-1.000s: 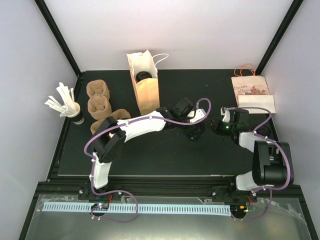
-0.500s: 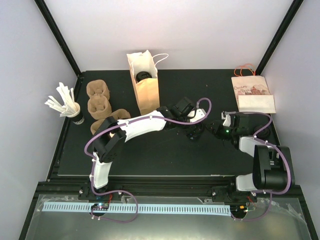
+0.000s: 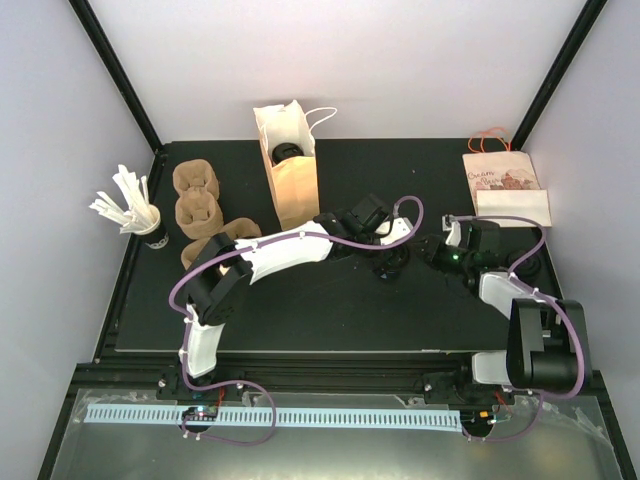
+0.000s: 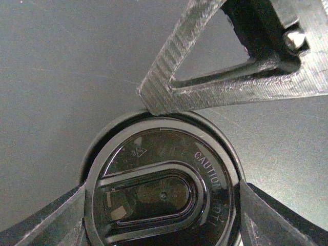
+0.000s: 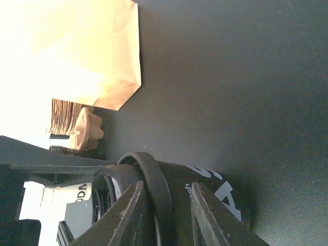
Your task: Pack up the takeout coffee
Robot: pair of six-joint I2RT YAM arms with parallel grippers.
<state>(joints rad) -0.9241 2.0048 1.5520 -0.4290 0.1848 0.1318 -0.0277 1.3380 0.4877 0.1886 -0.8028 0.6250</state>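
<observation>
A black takeout coffee cup (image 4: 164, 195) with a black "CAUTION HOT" lid stands upright at mid-table. My left gripper (image 4: 161, 189) is over it, one finger pressed against each side of the lid, and hides most of the cup in the top view (image 3: 388, 262). My right gripper (image 5: 168, 187) comes in from the right (image 3: 420, 256). Its jaws are narrowly apart, straddling the lid's rim (image 5: 154, 200), one finger over the lid and one beside the cup wall. One right fingertip (image 4: 159, 102) rests at the lid's far edge. An open paper bag (image 3: 292, 180) stands behind, a dark cup (image 3: 287, 152) inside it.
Several brown pulp cup carriers (image 3: 197, 195) lie at the left, and a cup of white straws (image 3: 130, 208) stands beside them. A flat printed paper bag (image 3: 505, 185) lies at the far right. The black mat's front edge (image 3: 300, 348) runs before the arm bases.
The right wrist shifted slightly toward the cup and back, with its jaws twitching. The cup and the left arm have not moved.
</observation>
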